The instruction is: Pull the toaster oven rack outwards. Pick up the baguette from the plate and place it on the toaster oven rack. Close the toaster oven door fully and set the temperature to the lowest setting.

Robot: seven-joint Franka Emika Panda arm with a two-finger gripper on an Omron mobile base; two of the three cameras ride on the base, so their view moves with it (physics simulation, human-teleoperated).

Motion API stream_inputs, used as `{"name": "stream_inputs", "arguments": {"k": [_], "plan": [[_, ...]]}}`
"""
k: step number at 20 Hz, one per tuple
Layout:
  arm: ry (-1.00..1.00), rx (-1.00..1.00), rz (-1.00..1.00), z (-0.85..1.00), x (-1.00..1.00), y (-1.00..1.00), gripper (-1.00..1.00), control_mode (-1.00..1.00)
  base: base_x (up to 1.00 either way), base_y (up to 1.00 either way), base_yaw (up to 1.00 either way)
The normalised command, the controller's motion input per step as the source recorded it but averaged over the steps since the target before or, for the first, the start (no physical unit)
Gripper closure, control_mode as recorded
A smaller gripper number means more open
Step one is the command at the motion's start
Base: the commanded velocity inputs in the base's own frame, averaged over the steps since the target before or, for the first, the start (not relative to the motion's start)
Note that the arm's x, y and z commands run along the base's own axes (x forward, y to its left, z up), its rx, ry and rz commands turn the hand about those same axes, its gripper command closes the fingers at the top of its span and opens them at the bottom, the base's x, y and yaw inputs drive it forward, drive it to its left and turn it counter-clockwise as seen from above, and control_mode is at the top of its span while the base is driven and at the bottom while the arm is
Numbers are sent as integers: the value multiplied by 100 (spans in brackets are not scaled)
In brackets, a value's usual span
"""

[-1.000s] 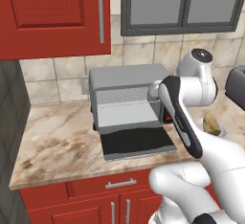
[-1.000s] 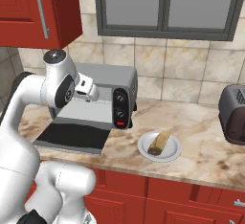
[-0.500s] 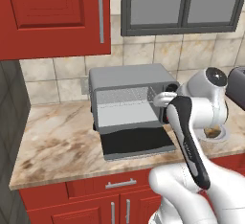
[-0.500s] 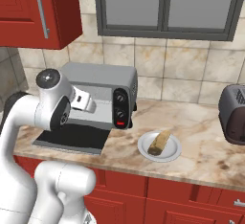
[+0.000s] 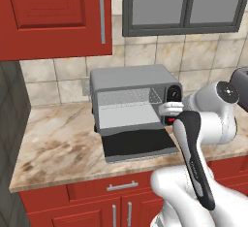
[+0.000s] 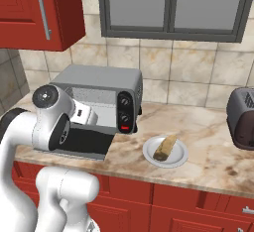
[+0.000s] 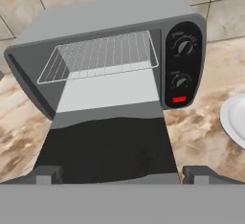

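Note:
The toaster oven (image 5: pixel 131 83) stands on the counter with its door (image 5: pixel 139 143) folded down flat. The wire rack (image 7: pixel 100 55) lies level inside the cavity, its front edge near the opening. My gripper (image 7: pixel 123 174) hovers above the door's outer edge, facing the oven, open wide with nothing between its fingertips (image 7: pixel 48 173). In the left base view the gripper (image 5: pixel 168 108) shows in front of the black control strip (image 7: pixel 184 65). The baguette (image 6: pixel 165 147) rests on the plate (image 6: pixel 149 152) to the right of the oven.
Two knobs (image 7: pixel 184 46) and a red button (image 7: pixel 179 99) sit on the control strip. A dark rounded toaster (image 6: pixel 243 119) stands at the far right of the counter. Red cabinets (image 5: pixel 53 17) and a window hang above; a tiled wall runs behind.
My hand has pulled back from the oven opening, out over the lowered door. The elbow has swung outward and lower. The oven, plate and baguette have stayed put.

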Motion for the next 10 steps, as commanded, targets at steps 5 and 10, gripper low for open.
{"name": "stream_inputs", "arguments": {"k": [5,10], "plan": [[-1,0,0,-2,2,0,-100,-100,0,0,0],[0,1,0,-2,0,0,-100,-100,0,0,0]]}}
